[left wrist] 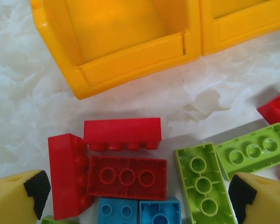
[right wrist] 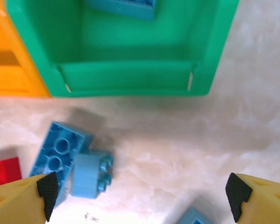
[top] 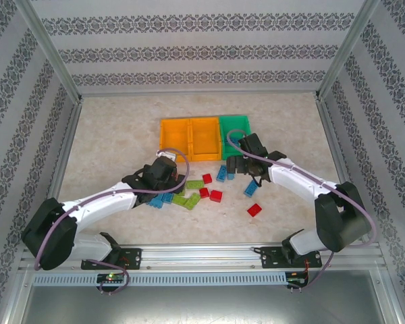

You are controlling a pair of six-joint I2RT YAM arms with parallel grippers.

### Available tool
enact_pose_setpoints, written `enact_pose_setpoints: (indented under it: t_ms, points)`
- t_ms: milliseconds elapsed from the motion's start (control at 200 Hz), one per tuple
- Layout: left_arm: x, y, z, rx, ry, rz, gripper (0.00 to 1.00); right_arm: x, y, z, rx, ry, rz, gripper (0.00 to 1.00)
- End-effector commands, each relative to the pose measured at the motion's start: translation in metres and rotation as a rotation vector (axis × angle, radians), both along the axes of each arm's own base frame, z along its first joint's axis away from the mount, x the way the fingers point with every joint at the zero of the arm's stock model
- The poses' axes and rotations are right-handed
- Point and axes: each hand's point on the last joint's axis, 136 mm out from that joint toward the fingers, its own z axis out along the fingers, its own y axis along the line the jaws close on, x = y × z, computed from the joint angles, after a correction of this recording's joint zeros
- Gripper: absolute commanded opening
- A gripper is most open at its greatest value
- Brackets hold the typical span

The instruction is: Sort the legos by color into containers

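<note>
**Left gripper** (left wrist: 140, 196): fingers spread wide, nothing clamped. Its yellow, black-padded fingertips (left wrist: 35, 191) sit in the lower corners of the left wrist view, over a cluster of bricks on the table (left wrist: 18, 93). Neither tip touches a brick.

- Between the tips, left to right: a red brick (left wrist: 67, 175) on its side; a second red brick (left wrist: 127, 176) lying flat against it, with a third red brick (left wrist: 122, 132) on its side just above; then two lime bricks (left wrist: 203, 184) side by side.
- The right tip sits just beside the lower end of one lime brick.
- Two blue bricks (left wrist: 114, 212) are cut off by the bottom edge. A further red piece (left wrist: 275, 109) is cut off at the right edge.
- The left orange bin (left wrist: 130, 65) sits upper left and the middle orange bin (left wrist: 242, 28) upper right, both cropped by the top edge.

**Right gripper** (right wrist: 141, 191): fingers wide apart, holding nothing, blue bricks on the table between them.

- The green bin (right wrist: 126, 77) spans the top of the right wrist view. A blue brick in the bin (right wrist: 121, 7) is cut off by the top edge.
- At lower left a pair of blue bricks (right wrist: 56, 154) touch each other, one partly behind the left fingertip.
- A red scrap (right wrist: 4, 170) at the left edge and a blue corner (right wrist: 191, 217) at the bottom edge are cropped and blurred.

**Overhead**: the three bins stand joined in a row at centre. The loose bricks (top: 216, 196) lie just below them, between the grippers. The left arm hides part of the cluster.
</note>
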Motion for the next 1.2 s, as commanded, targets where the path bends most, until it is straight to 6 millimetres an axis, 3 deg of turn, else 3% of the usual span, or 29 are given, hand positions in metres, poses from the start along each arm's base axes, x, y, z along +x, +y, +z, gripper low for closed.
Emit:
enact_pose_setpoints:
  t_ms: [0,175,270,495,1194]
  points:
    - [0.002,0.003,-0.01,0.051,0.058,0.03,1.0,-0.001,-0.004,0.002,0.03,-0.026,-0.044,0.95]
    - [0.014,-0.012,-0.024,0.017,0.103,-0.016,0.99,-0.001,-0.002,0.0,0.042,-0.021,-0.045,0.95]
    - [0.018,-0.012,-0.03,0.019,0.141,-0.01,0.94,-0.002,-0.003,0.0,0.041,-0.021,-0.048,0.95]
    - [0.02,-0.001,-0.036,0.008,0.152,0.024,0.94,-0.005,-0.01,-0.003,0.05,-0.021,-0.067,0.95]
    - [0.037,-0.005,-0.052,-0.01,0.18,0.0,0.84,-0.014,-0.025,-0.004,0.057,-0.024,-0.106,0.95]
